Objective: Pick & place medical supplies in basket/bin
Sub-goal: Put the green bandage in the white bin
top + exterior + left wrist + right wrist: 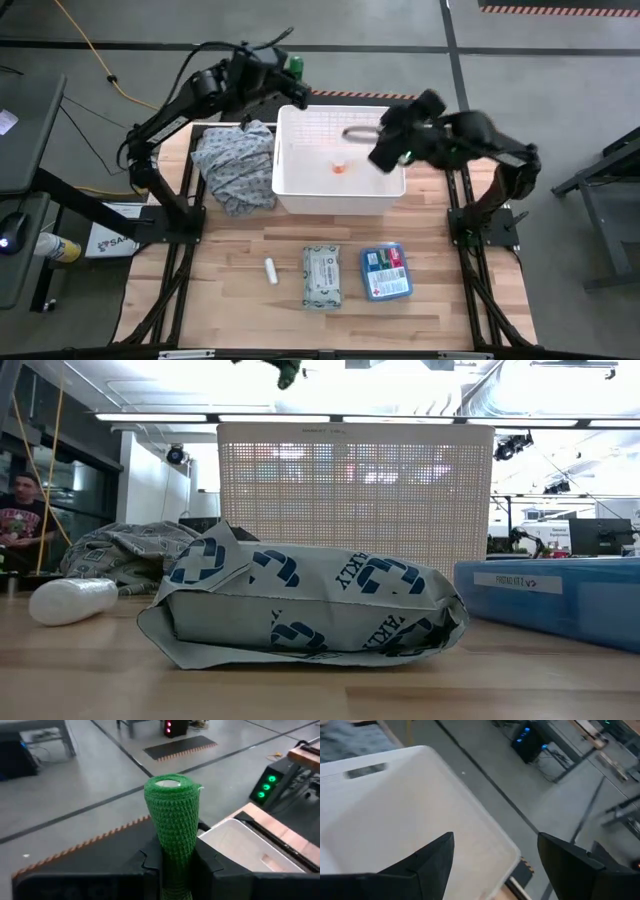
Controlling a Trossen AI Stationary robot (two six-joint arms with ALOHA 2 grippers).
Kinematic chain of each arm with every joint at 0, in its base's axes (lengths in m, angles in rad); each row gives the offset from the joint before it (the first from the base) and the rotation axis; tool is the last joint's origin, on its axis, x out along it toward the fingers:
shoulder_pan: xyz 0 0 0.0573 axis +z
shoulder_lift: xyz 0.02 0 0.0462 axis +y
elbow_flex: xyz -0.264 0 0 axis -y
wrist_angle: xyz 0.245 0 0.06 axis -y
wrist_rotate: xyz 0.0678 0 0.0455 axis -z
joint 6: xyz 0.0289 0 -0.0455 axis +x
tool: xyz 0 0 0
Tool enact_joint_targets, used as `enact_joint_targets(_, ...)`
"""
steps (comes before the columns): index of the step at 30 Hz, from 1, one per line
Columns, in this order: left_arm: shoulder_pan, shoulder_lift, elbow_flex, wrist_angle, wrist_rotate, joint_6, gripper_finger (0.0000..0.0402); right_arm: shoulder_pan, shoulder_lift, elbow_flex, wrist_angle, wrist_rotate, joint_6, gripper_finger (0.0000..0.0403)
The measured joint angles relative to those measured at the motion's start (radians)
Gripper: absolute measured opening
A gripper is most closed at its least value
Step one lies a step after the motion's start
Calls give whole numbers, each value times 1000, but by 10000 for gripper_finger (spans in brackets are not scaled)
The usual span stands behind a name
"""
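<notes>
My left gripper (290, 72) is up in the air just beyond the far left corner of the white basket (300, 190), shut on a green tube (172, 815). The tube also shows at the top of the low view (290, 372). My right gripper (495, 855) hangs open over the basket's right side (385, 150) with nothing between its fingers. An orange bottle (340, 168) lies on the basket floor. On the near table lie a white tube (270, 270), a wipes pack (322, 275) and a blue box (386, 272). My left gripper pinches the green tube's lower part (172, 857) between its two fingers (212, 867). The tube runs on past the fingertips along the fingers, its pale end (167, 783) pointing away. It is lifted clear of table and basket.
A grey patterned cloth heap (235, 165) lies against the basket's left wall. In the low view the wipes pack (300, 605) fills the foreground, with the white tube (72, 600) on its left and the blue box (550, 595) on its right. A person (20, 510) sits beyond the table.
</notes>
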Motion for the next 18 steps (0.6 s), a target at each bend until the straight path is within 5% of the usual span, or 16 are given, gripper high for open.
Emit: enact_joint_targets(18, 37, 291, -1, 3, 292, -27, 92, -205, -119, 0, 0, -73, -113, 277)
